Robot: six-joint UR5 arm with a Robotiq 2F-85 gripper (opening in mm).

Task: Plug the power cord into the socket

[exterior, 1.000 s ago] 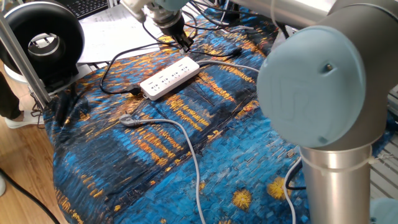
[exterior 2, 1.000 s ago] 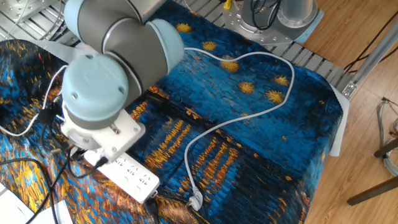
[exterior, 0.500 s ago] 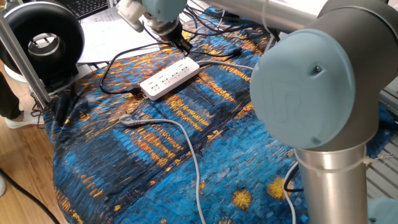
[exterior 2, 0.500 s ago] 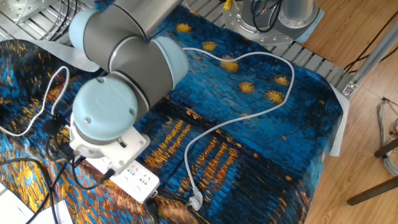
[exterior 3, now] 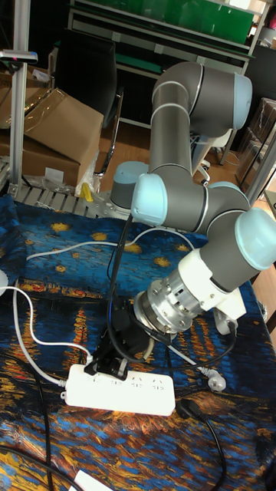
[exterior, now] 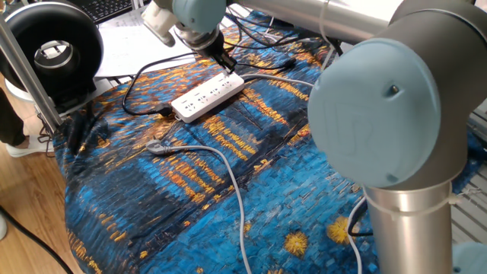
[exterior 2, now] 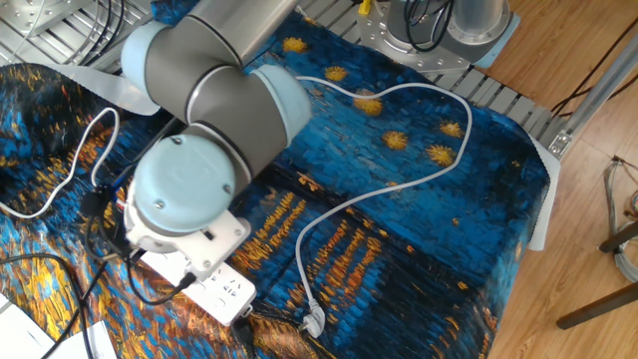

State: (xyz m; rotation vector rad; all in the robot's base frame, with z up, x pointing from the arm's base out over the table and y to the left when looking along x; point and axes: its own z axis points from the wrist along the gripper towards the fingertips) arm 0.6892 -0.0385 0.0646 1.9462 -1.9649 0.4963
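The socket [exterior: 205, 96] is a long white power strip lying on the blue patterned cloth, also seen in the other fixed view [exterior 2: 221, 289] and the tall view [exterior 3: 123, 399]. My gripper [exterior: 227, 67] points down at its far end, black fingers closed just above the top face [exterior 3: 110, 367]. The thin white power cord [exterior: 281, 78] runs across the cloth up to that end, and its loop [exterior 3: 27, 326] leads in beside the strip [exterior 2: 100, 135]. The fingers hide its plug. In the other fixed view my wrist hides the fingertips.
A thicker grey cable with a grey power plug lies in front of the strip [exterior 2: 313, 321]. Black cables [exterior: 137, 84] curl around the strip's near end. A black round device [exterior: 49, 49] and papers [exterior: 129, 38] sit at the back left.
My gripper has come down and slightly right, from above the strip's far end to just over its top face. The wrist has shifted along with it. The strip has not moved.
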